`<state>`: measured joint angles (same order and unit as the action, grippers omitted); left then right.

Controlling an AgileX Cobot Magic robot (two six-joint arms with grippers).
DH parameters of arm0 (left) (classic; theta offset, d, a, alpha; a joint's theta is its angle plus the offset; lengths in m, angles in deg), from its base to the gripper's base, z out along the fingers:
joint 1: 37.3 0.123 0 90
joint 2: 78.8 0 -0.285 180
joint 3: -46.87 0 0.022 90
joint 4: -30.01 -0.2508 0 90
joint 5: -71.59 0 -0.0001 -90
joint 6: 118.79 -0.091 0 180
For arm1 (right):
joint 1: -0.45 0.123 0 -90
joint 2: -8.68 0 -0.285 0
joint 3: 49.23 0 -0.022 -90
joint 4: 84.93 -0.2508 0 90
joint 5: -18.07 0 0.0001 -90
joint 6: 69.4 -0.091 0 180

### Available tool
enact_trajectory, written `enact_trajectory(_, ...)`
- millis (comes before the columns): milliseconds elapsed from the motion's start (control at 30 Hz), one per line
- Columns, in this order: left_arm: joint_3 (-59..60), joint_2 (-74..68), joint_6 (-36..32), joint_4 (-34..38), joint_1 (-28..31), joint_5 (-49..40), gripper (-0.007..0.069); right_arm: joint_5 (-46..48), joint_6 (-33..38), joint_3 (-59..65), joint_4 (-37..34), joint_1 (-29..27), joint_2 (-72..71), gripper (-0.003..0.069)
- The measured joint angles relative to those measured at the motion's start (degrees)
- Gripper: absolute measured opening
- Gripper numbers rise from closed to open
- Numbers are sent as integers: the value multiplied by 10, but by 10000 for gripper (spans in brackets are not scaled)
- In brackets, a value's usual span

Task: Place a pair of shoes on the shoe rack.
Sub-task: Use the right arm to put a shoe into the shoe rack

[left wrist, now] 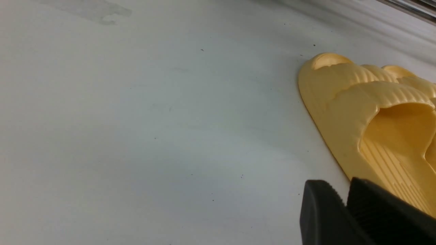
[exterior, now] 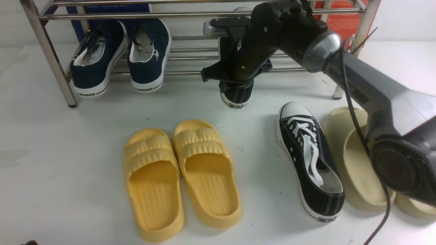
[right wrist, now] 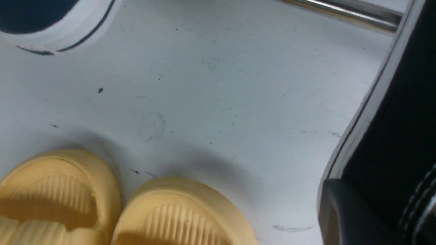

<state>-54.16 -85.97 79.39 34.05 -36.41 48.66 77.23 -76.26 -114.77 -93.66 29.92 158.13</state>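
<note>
Inventory, as I see it from my station:

1. Shoe rack (exterior: 190, 15): silver bars, standing at the far side of the white table (exterior: 51, 170).
2. Navy sneakers (exterior: 150, 54): a pair, toes on the rack's lower bars at its left end, heels toward me.
3. First black sneaker (exterior: 235, 95): at the lower tier, right of the navy pair, heel toward me and tilted down. Its front is hidden behind the right claw (exterior: 238, 76). I cannot tell whether the heel touches the table.
4. Right claw: pressed together, pinching the first black sneaker. In the right wrist view one of its fingers (right wrist: 344, 214) lies against the shoe's side.
5. Second black sneaker (exterior: 308, 153): flat on the table to the right, toe toward the rack, just beside the beige slides (exterior: 354, 160).
6. Yellow slides (exterior: 204, 170): side by side, centre of the table.
7. Left claw (left wrist: 340, 185): low over bare table near one yellow slide, with nothing between its fingers. I cannot tell whether they are spread or pressed together.
</note>
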Motion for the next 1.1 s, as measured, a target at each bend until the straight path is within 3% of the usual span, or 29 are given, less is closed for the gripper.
enact_trajectory(733, 0, 0, 0, 0, 0, 0, 134, -72, 15, -4, 5, 0, 9, 45)
enact_trajectory(900, 0, 0, 0, 0, 0, 0, 138, -73, 15, -4, 5, 2, 9, 99)
enact_trajectory(1100, 0, 0, 0, 0, 0, 0, 141, -90, 23, -6, 37, 10, 6, 223)
